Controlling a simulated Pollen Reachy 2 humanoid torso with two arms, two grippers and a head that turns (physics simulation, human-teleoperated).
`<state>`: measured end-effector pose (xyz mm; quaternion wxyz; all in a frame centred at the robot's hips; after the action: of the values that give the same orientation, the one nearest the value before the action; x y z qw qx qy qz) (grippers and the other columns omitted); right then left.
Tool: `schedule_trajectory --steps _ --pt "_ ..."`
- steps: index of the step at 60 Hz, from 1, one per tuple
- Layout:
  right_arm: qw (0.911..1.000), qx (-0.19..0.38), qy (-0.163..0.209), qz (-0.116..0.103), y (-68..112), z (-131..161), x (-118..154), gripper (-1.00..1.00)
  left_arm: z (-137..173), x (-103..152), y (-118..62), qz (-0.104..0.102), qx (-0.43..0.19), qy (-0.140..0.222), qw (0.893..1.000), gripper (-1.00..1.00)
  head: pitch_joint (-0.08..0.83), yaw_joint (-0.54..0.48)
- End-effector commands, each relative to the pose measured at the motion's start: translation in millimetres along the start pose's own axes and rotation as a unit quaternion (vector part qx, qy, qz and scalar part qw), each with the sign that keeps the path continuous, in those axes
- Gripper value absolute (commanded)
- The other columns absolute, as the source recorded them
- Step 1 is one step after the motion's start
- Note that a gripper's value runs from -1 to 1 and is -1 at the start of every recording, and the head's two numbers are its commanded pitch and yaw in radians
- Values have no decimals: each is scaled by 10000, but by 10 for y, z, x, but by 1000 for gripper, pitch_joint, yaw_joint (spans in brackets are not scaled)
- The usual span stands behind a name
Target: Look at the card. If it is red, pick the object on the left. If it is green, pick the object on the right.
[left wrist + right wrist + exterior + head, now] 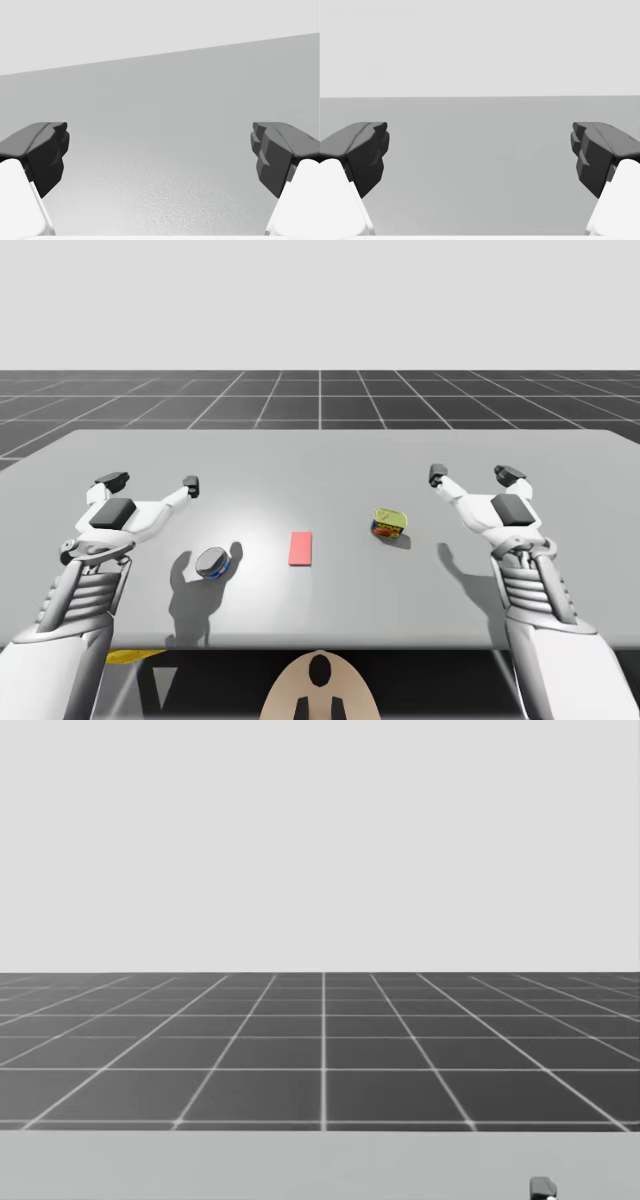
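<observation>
Worktop (330,455): grey, carrying two cans and a card in a rough row.
Left gripper (150,483): I see its fingers spread wide, holding nothing, above the worktop's left part.
Right gripper (473,476): equally wide apart, empty, above the right part.
Blue round can (213,562): left of the card.
Yellow can (389,523): right of the card, slightly farther back.
Card (301,548): red, flat between the cans.
</observation>
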<state>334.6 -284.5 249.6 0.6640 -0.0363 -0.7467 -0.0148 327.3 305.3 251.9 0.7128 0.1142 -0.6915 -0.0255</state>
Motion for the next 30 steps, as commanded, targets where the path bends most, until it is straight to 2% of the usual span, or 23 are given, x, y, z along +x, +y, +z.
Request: schedule_trajectory --steps 1,3,6,11,30 --pt "9999 -98 -80 -110 31 15 -10 -1000 -1 -1 5 0 7 5 10000 -1000 -53 9" --pt "9999 -31 -116 -62 38 20 1 -1000 -2 0 9 4 13 3 10000 -1000 -49 10" --pt "9999 -23 -92 -126 37 18 15 -1000 -1 2 12 15 15 3 10000 -1000 -42 12" --pt "10000 15 11 -54 29 16 24 -1000 -1 5 19 29 21 4 10000 -1000 -7 14" --pt "9999 -116 18 -1 35 5 14 -1000 -7 -6 3 -30 10 25 10000 -1000 291 -11"
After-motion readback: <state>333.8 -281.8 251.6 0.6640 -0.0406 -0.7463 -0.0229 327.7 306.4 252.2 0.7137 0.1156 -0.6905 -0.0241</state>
